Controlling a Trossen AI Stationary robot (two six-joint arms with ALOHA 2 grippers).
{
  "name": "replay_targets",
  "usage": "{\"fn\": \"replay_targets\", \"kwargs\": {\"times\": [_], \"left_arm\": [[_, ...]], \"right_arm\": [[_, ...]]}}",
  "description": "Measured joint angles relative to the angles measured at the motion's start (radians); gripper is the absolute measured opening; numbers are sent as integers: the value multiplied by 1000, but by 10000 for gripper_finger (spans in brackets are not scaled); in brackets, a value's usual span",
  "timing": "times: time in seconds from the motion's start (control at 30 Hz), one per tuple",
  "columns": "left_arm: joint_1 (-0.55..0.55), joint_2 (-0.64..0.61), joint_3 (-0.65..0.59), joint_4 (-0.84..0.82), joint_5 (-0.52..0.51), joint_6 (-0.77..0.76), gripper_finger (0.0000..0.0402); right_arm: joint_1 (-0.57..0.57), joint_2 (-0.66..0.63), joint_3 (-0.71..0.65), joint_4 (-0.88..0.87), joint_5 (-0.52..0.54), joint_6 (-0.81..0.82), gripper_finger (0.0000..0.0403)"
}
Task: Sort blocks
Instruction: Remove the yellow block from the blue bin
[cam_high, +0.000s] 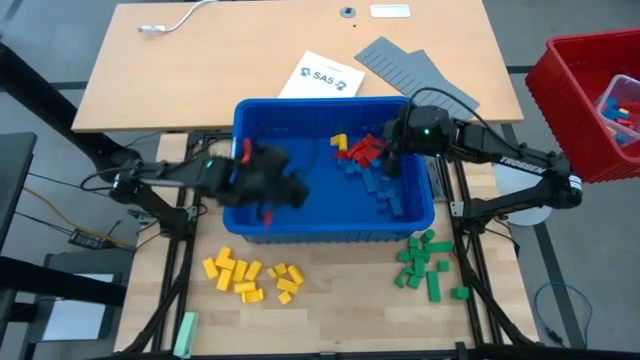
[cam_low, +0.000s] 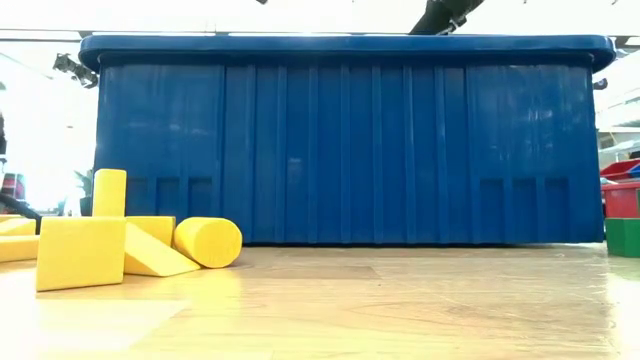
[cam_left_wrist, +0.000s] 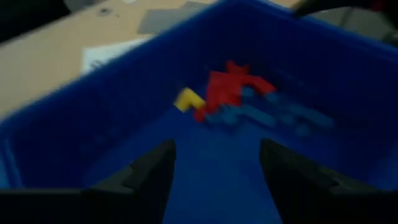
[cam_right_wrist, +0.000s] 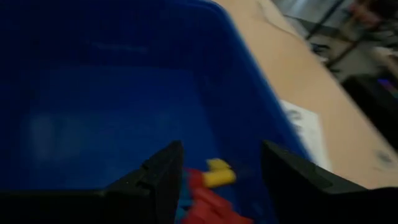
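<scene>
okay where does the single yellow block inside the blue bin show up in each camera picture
High view: the yellow block lies inside the bin, near its far wall, just left of the red blocks.
Low view: not visible; the bin's wall hides its inside.
Left wrist view: left of the red cluster, ahead of the open left claw.
Right wrist view: between the open right claw's fingers, above red blocks.
Shared landmark: the blue bin.
</scene>
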Motion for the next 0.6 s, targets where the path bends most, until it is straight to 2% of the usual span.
{"fn": "replay_targets", "kwargs": {"times": [0.13, 0.27, 0.37, 0.6], "left_arm": [[171, 2, -78, 199, 96, 138, 243], [310, 13, -191, 530, 263, 252, 243], [376, 59, -242, 716, 311, 301, 243], [481, 224, -242, 952, 417, 321, 243]], "right_arm": [[-30, 0, 0, 20, 58, -66, 199], [-69, -5, 0, 69, 58, -87, 199], [-100, -18, 0, 83, 60, -114, 199], [-151, -34, 0, 68, 60, -106, 199]]}}
